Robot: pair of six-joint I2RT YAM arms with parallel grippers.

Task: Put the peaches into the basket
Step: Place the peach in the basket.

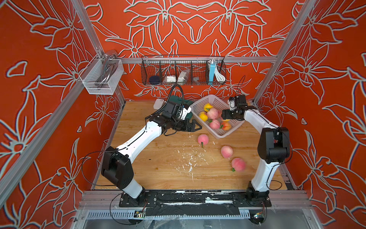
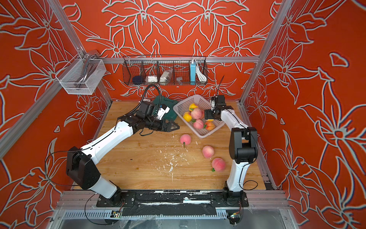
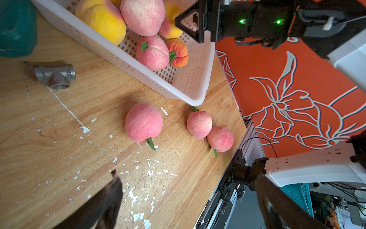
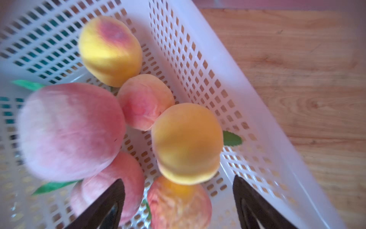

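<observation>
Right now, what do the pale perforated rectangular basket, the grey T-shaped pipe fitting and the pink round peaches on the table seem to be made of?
The pale perforated rectangular basket: moulded plastic, smooth, faintly glossy rim. The grey T-shaped pipe fitting: probably cast metal, dull, threaded opening. The pink round peaches: perhaps foam or soft plastic, matte, finely wrinkled skin.

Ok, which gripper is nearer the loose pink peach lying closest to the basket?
Left. The left gripper hangs open just beside that peach, outside the basket; the right gripper is farther off, open above the basket's inside.
</observation>
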